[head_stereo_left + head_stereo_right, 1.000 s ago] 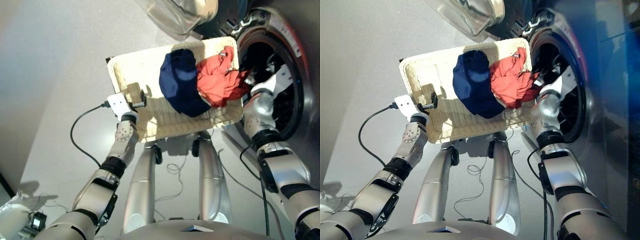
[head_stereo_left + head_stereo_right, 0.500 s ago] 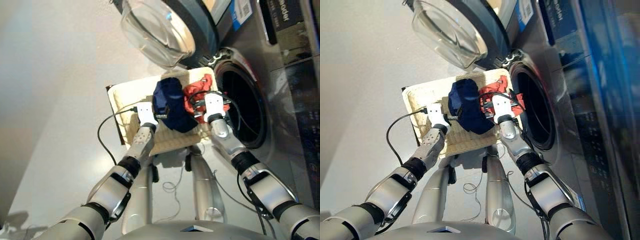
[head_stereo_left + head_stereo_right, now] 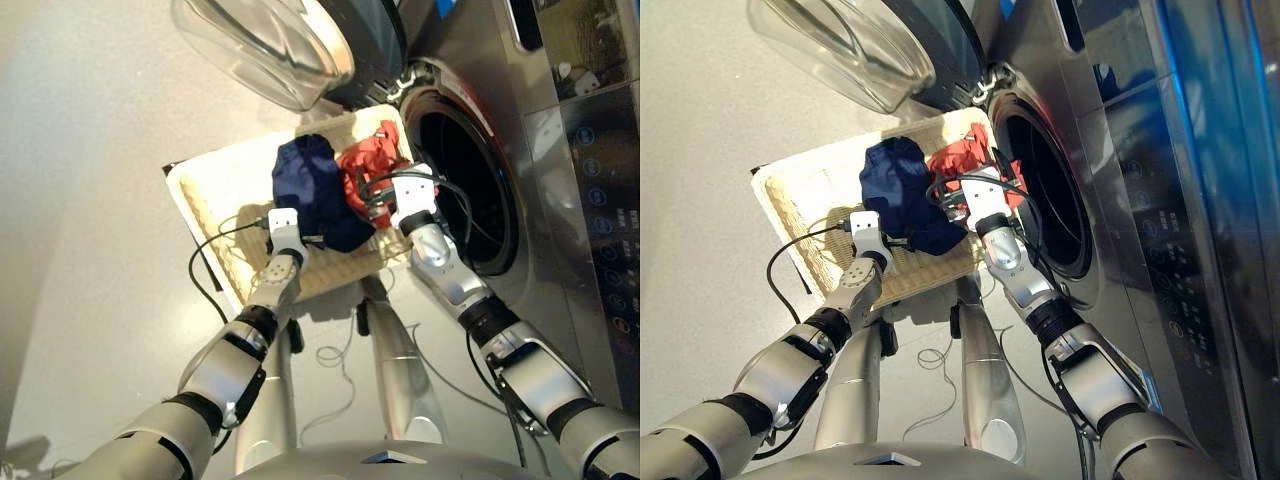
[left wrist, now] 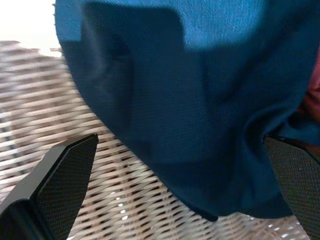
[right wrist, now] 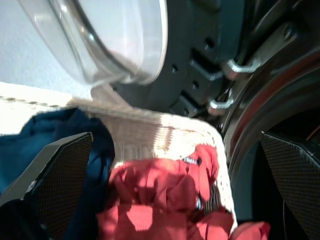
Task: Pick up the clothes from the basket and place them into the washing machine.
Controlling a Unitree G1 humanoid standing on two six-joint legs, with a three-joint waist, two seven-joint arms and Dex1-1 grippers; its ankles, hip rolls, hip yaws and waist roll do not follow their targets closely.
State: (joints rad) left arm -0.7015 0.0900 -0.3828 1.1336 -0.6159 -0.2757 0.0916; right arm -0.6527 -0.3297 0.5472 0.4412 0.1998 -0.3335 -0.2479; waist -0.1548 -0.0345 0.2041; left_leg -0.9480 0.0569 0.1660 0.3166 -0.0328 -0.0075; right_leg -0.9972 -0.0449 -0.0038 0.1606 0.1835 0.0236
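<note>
Both claws spread: left claw (image 4: 175, 200) at navy blue fabric garment (image 3: 312, 190), right claw (image 5: 170, 200) above coral-red garment (image 3: 368, 170); shallow cream-white wicker basket (image 3: 215, 200) could shift if snagged.

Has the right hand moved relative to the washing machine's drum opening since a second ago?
Yes. The right hand has come out of the washing machine drum opening and now hangs open over the coral-red garment in the basket.
</note>
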